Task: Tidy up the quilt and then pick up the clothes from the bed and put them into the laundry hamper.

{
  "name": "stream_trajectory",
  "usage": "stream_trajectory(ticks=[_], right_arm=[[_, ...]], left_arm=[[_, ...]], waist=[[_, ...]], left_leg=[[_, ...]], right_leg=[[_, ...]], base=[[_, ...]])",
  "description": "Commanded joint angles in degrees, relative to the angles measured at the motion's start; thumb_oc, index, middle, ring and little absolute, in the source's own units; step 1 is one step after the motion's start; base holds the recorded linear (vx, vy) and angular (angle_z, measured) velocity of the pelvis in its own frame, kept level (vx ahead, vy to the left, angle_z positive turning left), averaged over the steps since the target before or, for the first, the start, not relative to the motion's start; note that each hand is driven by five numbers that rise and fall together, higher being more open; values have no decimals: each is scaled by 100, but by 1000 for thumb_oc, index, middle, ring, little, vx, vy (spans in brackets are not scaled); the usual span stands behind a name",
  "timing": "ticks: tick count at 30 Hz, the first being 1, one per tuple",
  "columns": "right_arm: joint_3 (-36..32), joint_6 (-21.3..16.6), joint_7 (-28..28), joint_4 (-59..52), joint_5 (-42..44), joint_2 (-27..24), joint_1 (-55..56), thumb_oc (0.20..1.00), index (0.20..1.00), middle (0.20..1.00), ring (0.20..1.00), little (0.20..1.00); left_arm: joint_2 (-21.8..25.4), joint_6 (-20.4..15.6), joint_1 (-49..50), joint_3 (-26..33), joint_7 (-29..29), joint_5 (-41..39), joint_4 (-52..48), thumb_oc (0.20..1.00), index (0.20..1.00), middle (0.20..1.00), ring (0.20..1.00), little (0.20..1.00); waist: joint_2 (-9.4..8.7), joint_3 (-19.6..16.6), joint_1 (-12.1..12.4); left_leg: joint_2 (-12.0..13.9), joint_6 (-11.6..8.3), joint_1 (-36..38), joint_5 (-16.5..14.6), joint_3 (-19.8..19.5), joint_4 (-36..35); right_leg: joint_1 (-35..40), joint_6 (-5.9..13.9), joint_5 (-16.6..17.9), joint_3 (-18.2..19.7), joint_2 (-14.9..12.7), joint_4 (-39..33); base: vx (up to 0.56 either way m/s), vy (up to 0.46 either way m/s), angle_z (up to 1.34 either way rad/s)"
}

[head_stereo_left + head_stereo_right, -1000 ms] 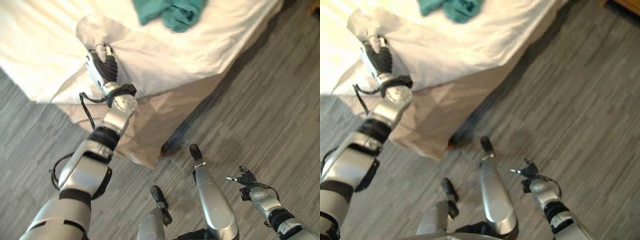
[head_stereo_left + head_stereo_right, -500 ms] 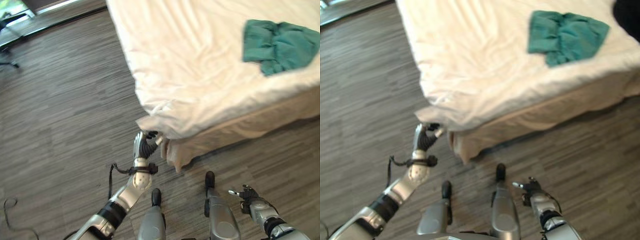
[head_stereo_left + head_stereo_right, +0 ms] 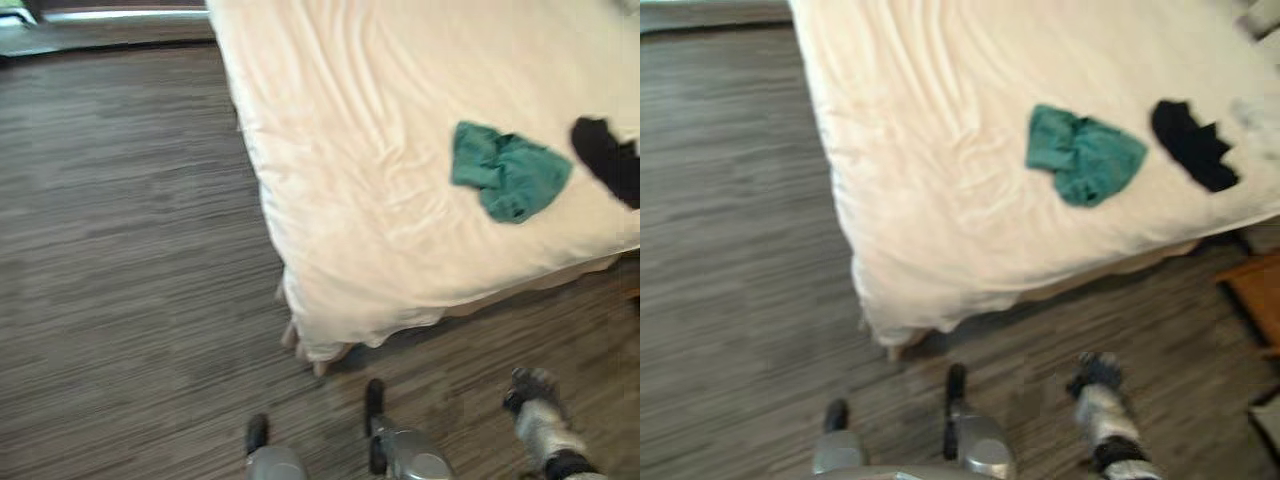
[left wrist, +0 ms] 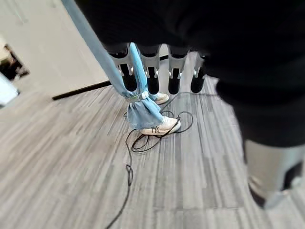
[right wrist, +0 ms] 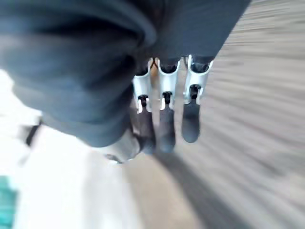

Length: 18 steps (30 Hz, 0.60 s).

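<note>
The cream quilt [image 3: 380,200] lies spread over the bed, hanging down over the near corner. A green garment [image 3: 508,175] is crumpled on it toward the right, and a black garment [image 3: 608,160] lies just beyond at the right edge. My right hand [image 3: 530,392] hangs low over the floor at the lower right, apart from the bed; in its wrist view its fingers [image 5: 164,95] are half curled and hold nothing. In the left wrist view my left hand's fingers [image 4: 152,76] point out straight over the floor, empty.
Dark wood-look floor surrounds the bed on the left and near sides. A wooden piece of furniture [image 3: 1255,295] stands at the right by the bed. A person's legs in blue jeans [image 4: 143,109] with white shoes [image 4: 164,126] stand on the floor behind me.
My left hand has let go of the quilt corner and dropped out of the head views. The camera has swung, bringing the black garment into sight. The quilt now drapes loosely over the corner.
</note>
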Motion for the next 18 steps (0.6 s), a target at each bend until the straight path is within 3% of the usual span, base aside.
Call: stream_trajectory(ticks=[1,5,10,14,18], right_arm=[[240,-160,574,-1459,-1104,-497,-1037,200,200,200,200,200],[838,332,625,-1908,-1298,-785,-2305,200,200,200,200,200],[1349,611,955,-1087,-1042,-985,-3893,200,200,200,200,200],[1949,368,1276,478,-822,-881,-5176,200,200,200,200,200],[2366,48,1370,1354,-930,-761,-5793,200,200,200,200,200]], left_arm=[[280,-149,-900,-597,-65,363,-655,1000,1000,1000,1000,1000],[501,-22,-1286,-823,-315,327,-773,1000,1000,1000,1000,1000],[562,58,-1355,-1255,-400,229,-866,1000,1000,1000,1000,1000],[669,27,-1405,-1525,-567,36,-884,1000,1000,1000,1000,1000],[681,-126,-1402,-1624,-684,-220,-960,1000,1000,1000,1000,1000]], waist=[[-16,281,14],[-111,518,166],[-61,872,512],[128,1267,849],[319,1268,929]], left_leg=[[-305,590,-724,-149,44,615],[-169,525,-972,-120,-14,707],[-128,454,-1343,-59,-189,845],[-176,394,-1807,65,-380,950],[-255,376,-2372,171,-490,1001]], right_leg=[[120,609,-251,344,-635,243],[-2,630,-232,247,-620,229],[-164,638,-215,77,-637,219],[-411,606,-206,-78,-653,218],[-960,583,-205,-103,-690,317]], base=[[-54,-53,-14],[-6,-101,-11],[4,-82,25],[-15,-49,15],[-73,27,23]])
